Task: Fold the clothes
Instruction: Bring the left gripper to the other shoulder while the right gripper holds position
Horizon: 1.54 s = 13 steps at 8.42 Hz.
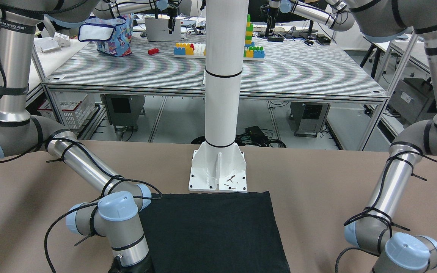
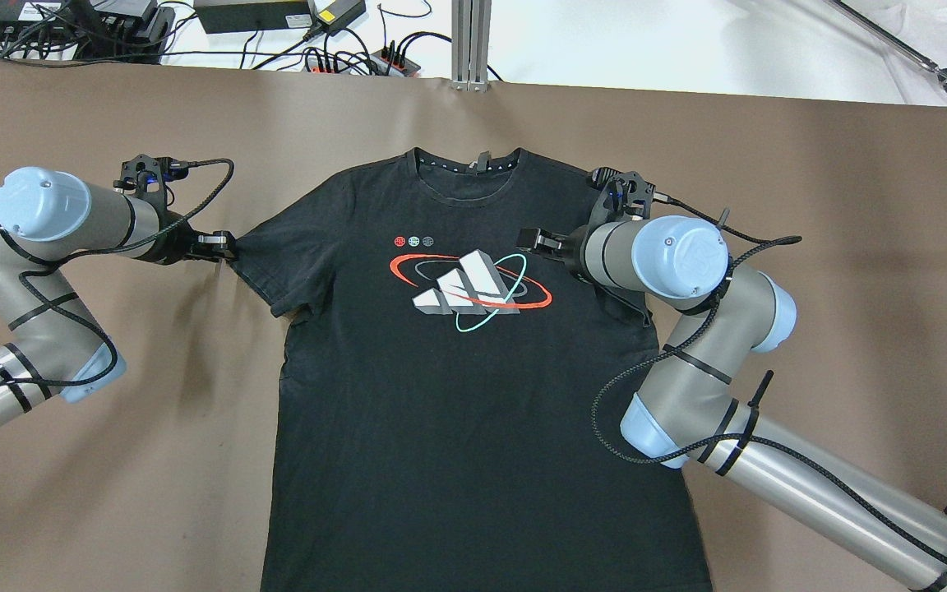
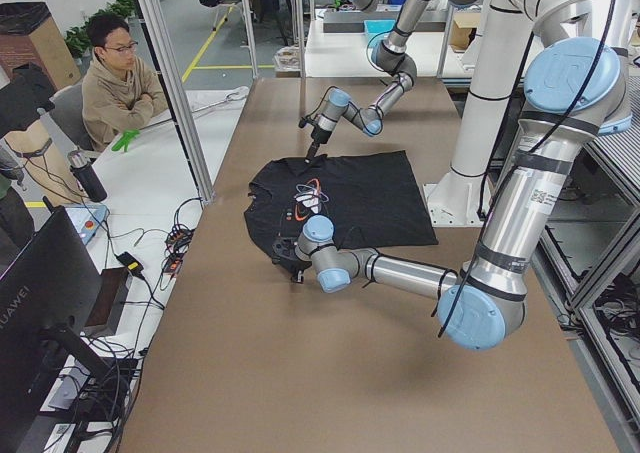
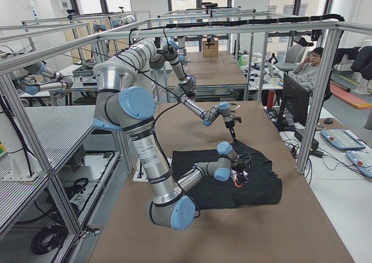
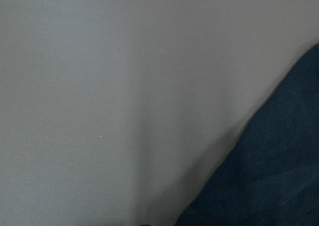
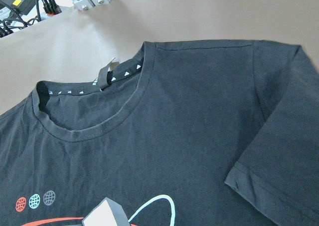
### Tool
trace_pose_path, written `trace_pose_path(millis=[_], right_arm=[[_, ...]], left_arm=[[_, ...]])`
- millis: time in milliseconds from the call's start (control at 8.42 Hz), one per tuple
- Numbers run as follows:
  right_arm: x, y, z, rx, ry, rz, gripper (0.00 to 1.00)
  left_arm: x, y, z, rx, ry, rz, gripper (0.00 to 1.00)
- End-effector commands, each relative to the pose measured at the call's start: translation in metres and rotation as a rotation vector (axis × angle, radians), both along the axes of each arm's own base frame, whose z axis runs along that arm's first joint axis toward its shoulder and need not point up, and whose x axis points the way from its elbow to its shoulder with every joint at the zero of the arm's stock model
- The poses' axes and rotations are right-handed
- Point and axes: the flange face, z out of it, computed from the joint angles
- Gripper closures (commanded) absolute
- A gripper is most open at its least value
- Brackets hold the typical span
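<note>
While both arms stand at the garment, the right sleeve is already folded in. The left gripper [image 2: 224,244], at ten o'clock, touches the sleeve hem of the black, thin, soft fabric T-shirt [image 2: 473,427], which lies flat and front-up on the brown table [image 2: 112,493]. Whether it is pinching the hem cannot be told. The right gripper [image 2: 533,239] is apparently above the chest, at two o'clock of the red-and-white printed logo [image 2: 471,289], and its grip is equally unclear. Every other fold is yet to be made.

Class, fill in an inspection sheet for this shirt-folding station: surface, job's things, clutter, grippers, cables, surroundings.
Surface: brown table, plain covering.
Job's things: black T-shirt spread out, print up, right sleeve folded in.
Clutter: small dark bits on the white post base.
Grippers: left gripper low at the sleeve edge on its side; right gripper above the chest beside the print; jaws unclear.
Cables: black cable strapped along each arm; power strip beyond the far edge.
Surroundings: seated person; toy blocks on another table.
</note>
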Motion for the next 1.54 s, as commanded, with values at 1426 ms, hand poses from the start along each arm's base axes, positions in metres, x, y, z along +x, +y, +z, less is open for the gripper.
trace_pose_path(millis=[1426], right_arm=[[0.002,0.002,0.013,-0.018,0.003,0.005,0.06]], left_arm=[[0.116,0.015,-0.233,-0.064,0.077,-0.109,1.0]])
